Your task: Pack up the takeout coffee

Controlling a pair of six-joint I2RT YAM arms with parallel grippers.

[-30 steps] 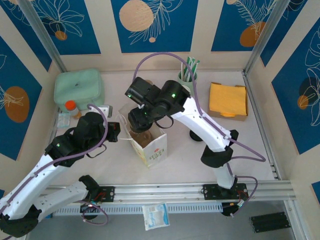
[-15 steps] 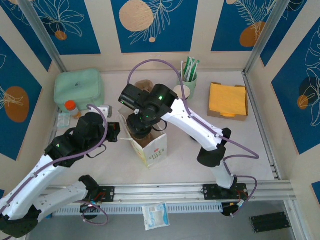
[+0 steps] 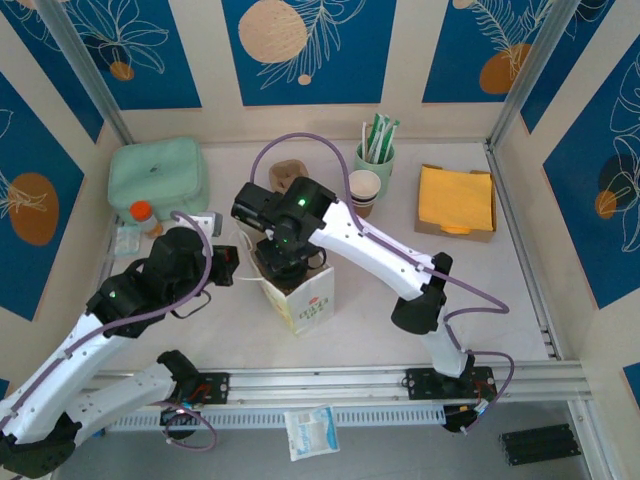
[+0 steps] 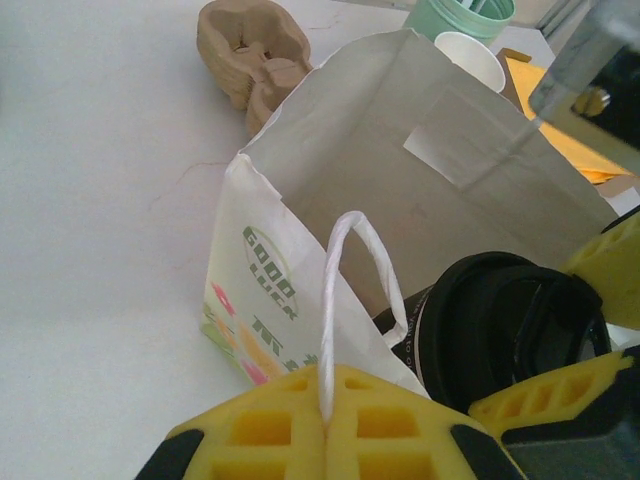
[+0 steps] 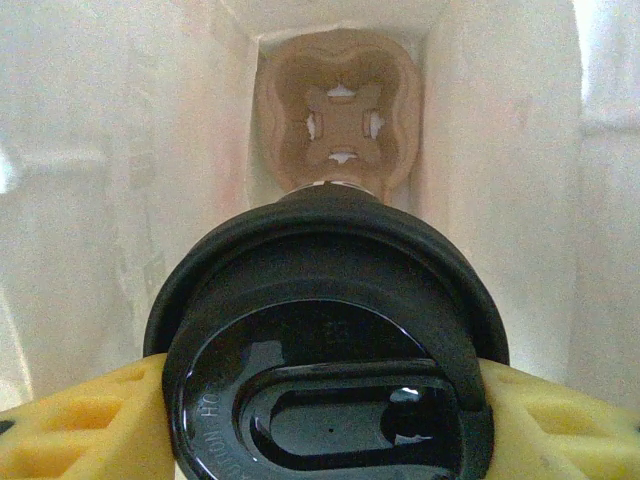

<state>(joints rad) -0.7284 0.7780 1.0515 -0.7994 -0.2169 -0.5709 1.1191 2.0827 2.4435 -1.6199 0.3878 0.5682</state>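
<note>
White table (image 3: 500, 300) boxed in by cream walls with big blue leaf-print panels (image 3: 310, 40), for anyone wondering about the setup.

In the middle stands a white paper bag (image 3: 310, 300) with its mouth open, and both arms are at it. The left gripper (image 3: 228, 265) is pinched tight on the bag's twisted paper handle (image 4: 330, 300); in the left wrist view the white loop comes straight up out of the closed yellow fingers (image 4: 260, 430). The bag's side there reads GOOD LUCK in green.

The right gripper (image 3: 280, 262) reaches down into the bag's mouth from above. It's holding the coffee cup (image 5: 330, 330): the yellow fingers (image 5: 80, 420) sit tight against either side of the round black lid (image 4: 510, 320), jaws about as far apart as the lid is wide. So the cup is inside the bag's top, upright, white bag walls all round it. Down at the bottom of the bag lies a brown pulp cup carrier (image 5: 340, 115). Can't tell if the cup has touched it.

Other stuff on the table: a mint green box (image 3: 158, 175) back left, a little bottle with an orange cap (image 3: 143, 213) just in front of it, more brown carriers (image 3: 288, 173) behind the bag, a green cup of straws (image 3: 375, 155), a stack of paper cups (image 3: 364, 190) beside that, and orange napkins (image 3: 457, 198) in a cardboard tray off to the right.
</note>
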